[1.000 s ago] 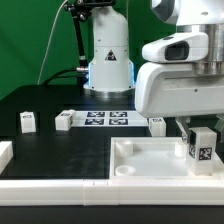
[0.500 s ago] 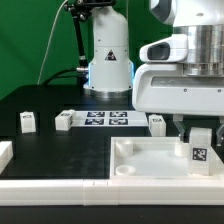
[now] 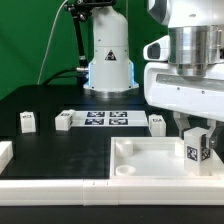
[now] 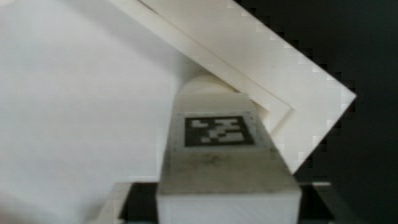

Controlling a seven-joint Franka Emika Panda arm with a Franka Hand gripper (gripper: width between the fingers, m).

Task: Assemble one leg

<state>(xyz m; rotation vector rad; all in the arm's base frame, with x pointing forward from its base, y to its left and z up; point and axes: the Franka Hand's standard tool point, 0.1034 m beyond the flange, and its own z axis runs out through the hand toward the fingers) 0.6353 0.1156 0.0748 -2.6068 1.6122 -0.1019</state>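
Observation:
My gripper (image 3: 198, 135) is shut on a leg (image 3: 198, 147), a small white post with a marker tag facing the camera. It holds the leg upright over the near right corner of the large white square tray-like piece (image 3: 150, 165). In the wrist view the leg (image 4: 221, 150) stands between my dark fingers (image 4: 139, 200), and its tip points at a corner of the white piece (image 4: 107, 90). Three more legs stand on the black table: one (image 3: 27, 122) at the exterior view's left, one (image 3: 65, 120) next to the marker board and one (image 3: 157, 122) behind the tray.
The marker board (image 3: 106, 119) lies flat at mid-table in front of the arm's white base (image 3: 108, 60). A white rail (image 3: 60, 186) runs along the front edge, with a white block (image 3: 5, 152) at the exterior view's left.
My wrist has turned, so the gripper body and the held leg now face a different way. The leg stays over the same tray corner. The other legs have not moved.

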